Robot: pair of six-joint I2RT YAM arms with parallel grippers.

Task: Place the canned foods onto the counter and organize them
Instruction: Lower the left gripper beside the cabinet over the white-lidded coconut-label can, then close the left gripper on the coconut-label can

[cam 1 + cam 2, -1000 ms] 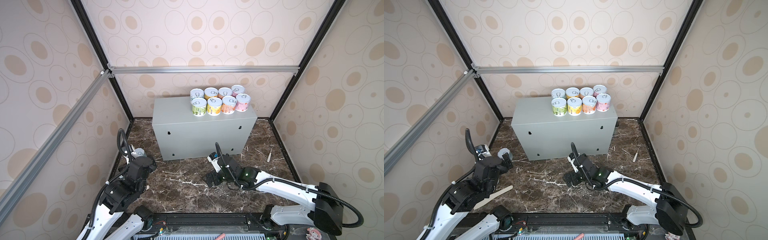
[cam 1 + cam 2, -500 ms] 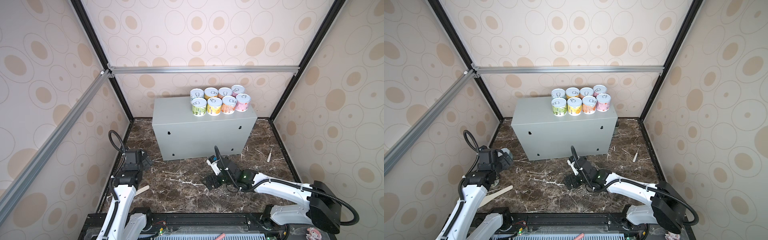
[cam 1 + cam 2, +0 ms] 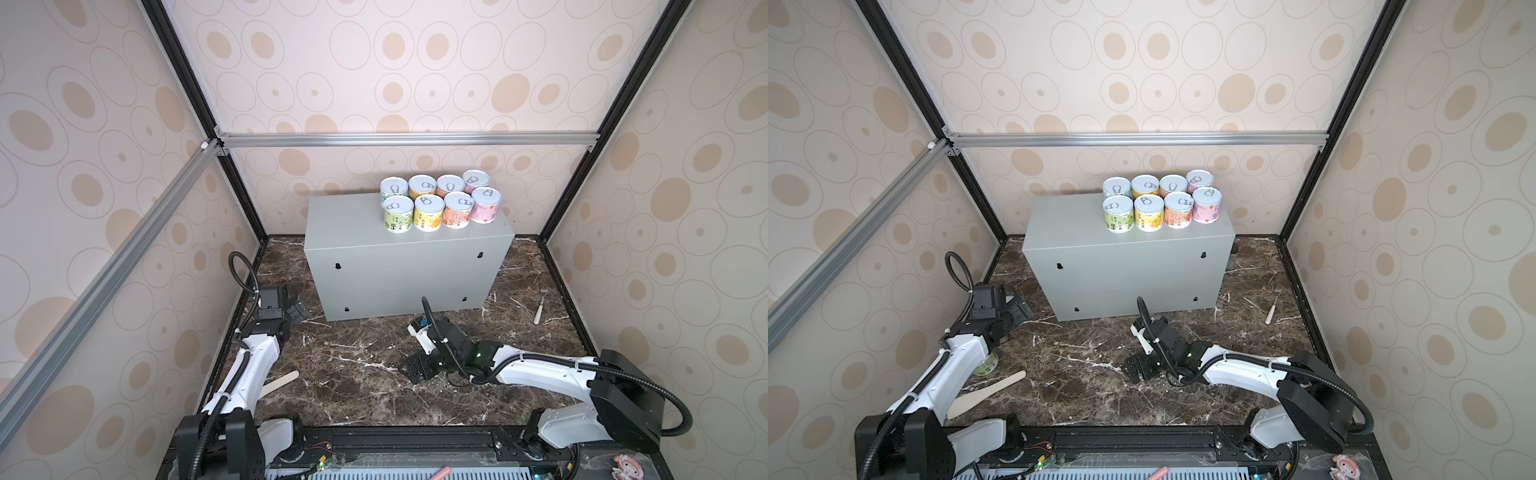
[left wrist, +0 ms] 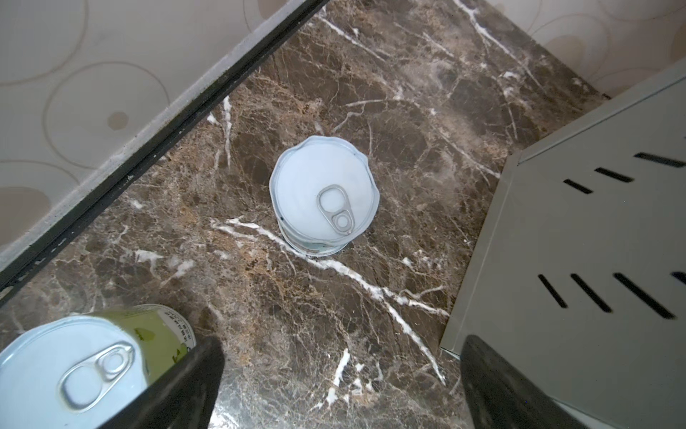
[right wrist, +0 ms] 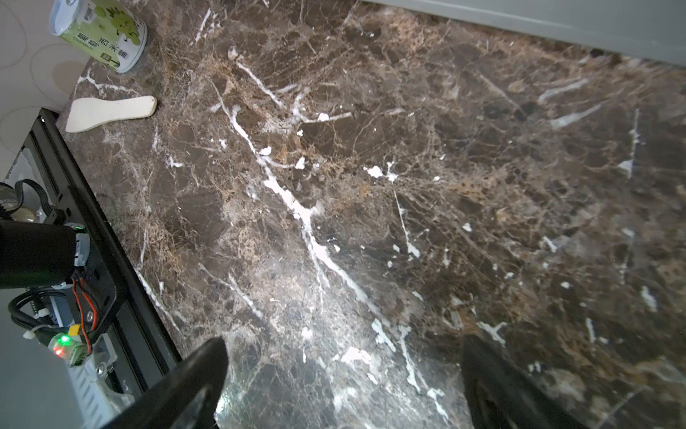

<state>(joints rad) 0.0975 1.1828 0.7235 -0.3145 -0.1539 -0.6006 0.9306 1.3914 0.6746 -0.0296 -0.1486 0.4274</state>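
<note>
Pale grey table [image 3: 399,270] — its tins [image 3: 429,212] wear green, yellow, orange and pink labels under silver lids. Floor [image 3: 357,386]: dark brown marble, white veins. Walls [image 3: 415,62] cream — tan ovals, thin rings.

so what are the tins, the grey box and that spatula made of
Tins: metal by the look, with matte silver pull-tab lids and pastel paper-like labels. Grey box: probably painted sheet metal, with smooth satin faces, crisp folded edges and punched keyhole holes. Spatula: likely unfinished wood or bamboo; it is pale, flat and matte.
</note>
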